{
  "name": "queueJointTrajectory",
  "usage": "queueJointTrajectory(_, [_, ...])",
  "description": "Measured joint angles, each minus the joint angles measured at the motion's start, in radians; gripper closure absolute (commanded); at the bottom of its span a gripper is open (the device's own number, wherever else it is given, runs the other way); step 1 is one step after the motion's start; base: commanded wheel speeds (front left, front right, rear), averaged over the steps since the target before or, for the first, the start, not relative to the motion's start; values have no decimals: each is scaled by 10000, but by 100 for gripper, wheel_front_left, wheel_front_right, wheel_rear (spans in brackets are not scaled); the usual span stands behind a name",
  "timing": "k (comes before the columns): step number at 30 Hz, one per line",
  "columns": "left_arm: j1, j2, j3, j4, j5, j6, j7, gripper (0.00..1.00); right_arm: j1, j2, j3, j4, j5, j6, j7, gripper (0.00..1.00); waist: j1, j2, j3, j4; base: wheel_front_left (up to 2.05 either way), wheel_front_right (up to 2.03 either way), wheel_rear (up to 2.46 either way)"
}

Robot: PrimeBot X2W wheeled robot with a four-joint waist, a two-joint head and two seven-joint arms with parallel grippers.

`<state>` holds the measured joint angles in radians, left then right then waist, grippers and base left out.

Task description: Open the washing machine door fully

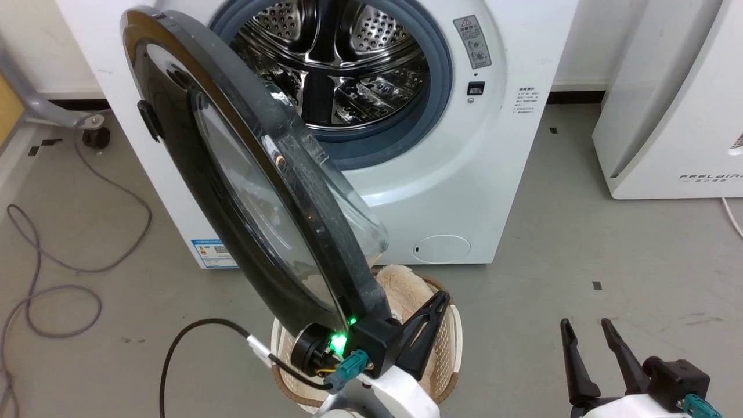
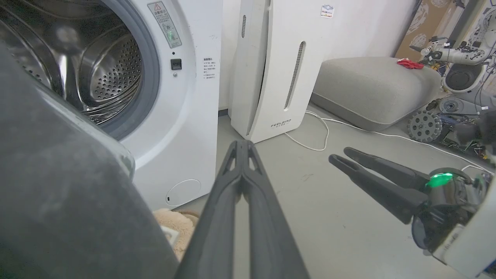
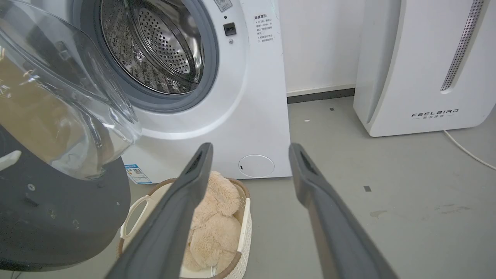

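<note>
The washing machine door [image 1: 232, 191] stands about half open, swung out edge-on toward me, its clear glass bowl [image 1: 354, 215] bulging to the right. Behind it the white washing machine [image 1: 464, 191] shows its steel drum [image 1: 336, 64]. My left gripper [image 1: 439, 299] is shut with nothing in it, just inside the door's lower edge; its body looks pressed against the dark inner rim [image 2: 58, 193]. The left gripper [image 2: 242, 144] points forward, nearly level. My right gripper [image 1: 585, 324] hangs open at the lower right, apart from the door [image 3: 58, 217]; its fingers [image 3: 193, 186] frame the machine's round flap.
A wicker basket [image 1: 455, 348] with a beige plush toy [image 3: 211, 228] sits on the floor under the door. The white FEELBIRD appliance [image 1: 667, 116] stands to the right, with bare grey floor between. Cables [image 1: 58, 267] lie at left. A grey cushion [image 2: 372, 85] lies further right.
</note>
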<state>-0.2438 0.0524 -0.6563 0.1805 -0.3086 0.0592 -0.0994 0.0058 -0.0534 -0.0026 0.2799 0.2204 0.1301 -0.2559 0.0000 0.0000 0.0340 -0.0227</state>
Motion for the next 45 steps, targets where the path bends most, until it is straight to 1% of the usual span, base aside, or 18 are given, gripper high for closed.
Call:
queueJointTrajectory(5, [416, 151, 132, -190, -27, 322, -75, 100, 36, 0, 46, 63, 13, 0, 4, 0, 0, 0, -129, 33, 0, 0, 0])
queueJointTrajectory(12, [1319, 640, 270, -1174, -29, 802, 35, 100, 87, 0, 65, 144, 100, 0, 88, 0, 0, 0, -262, 274, 0, 0, 0])
queueJointTrajectory(19, [1955, 1045, 364, -2109, -29, 1223, 337, 100, 113, 2, -33, 161, 186, -2, 123, 0, -1, 0, -279, 693, 0, 0, 0])
queueJointTrajectory(25, [2358, 1275, 456, -2614, -29, 1499, 510, 100, 139, 2, -84, 163, 190, 0, 167, 0, 0, 0, -269, 1272, 0, 0, 0])
queueJointTrajectory(33, [2717, 1496, 696, -3093, -35, 1879, 548, 100, 205, 6, -146, 157, 263, -2, 176, 0, 0, 0, -272, 2313, 0, 0, 0])
queueJointTrajectory(39, [2852, 1770, 1290, -3233, -109, 2288, 458, 100, 203, 6, -130, 157, 274, 0, 176, 0, -1, 0, -239, 3078, 0, 0, 0])
queueJointTrajectory(45, [2858, 2105, 2057, -3196, -466, 2445, 232, 100, 186, 8, -104, 178, 288, 0, 178, 0, 0, 0, -128, 3574, 0, 0, 0])
